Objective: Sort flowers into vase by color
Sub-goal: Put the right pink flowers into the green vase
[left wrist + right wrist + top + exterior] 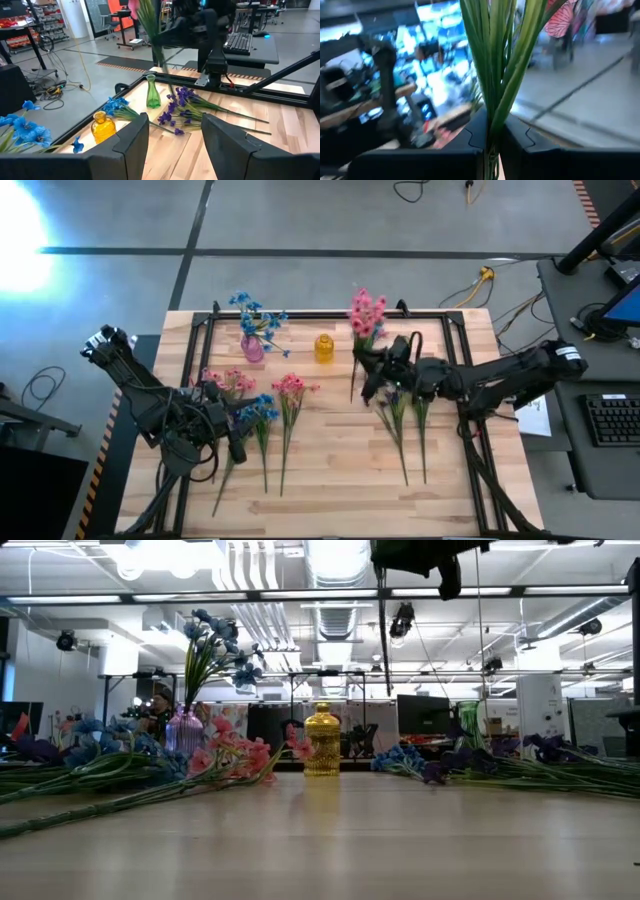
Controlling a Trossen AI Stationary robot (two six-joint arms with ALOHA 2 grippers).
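My right gripper (372,366) is raised over the table's far middle, shut on a pink flower (365,310) with a long green stem. A pink vase (252,348) at the far left holds blue flowers (258,315). A yellow vase (323,348) stands beside it, and a green vase (152,94) shows in the left wrist view. Pink flowers (290,388) and blue flowers (262,410) lie flat on the left half, purple ones (398,405) on the right. My left gripper (238,446) hangs open over the left stems and holds nothing. My right gripper pinches the pink flower's green stem and leaves (492,120) between its two fingers, well below the blossoms. The fingers come about level from the table's right and lie across the stem. The stem's lower end (386,680) hangs below the fingers, clear of the table.
A black frame (455,330) runs along the wooden table's edges. Beyond the right edge stands a desk with a keyboard (610,420). The near middle of the tabletop (330,500) is bare wood.
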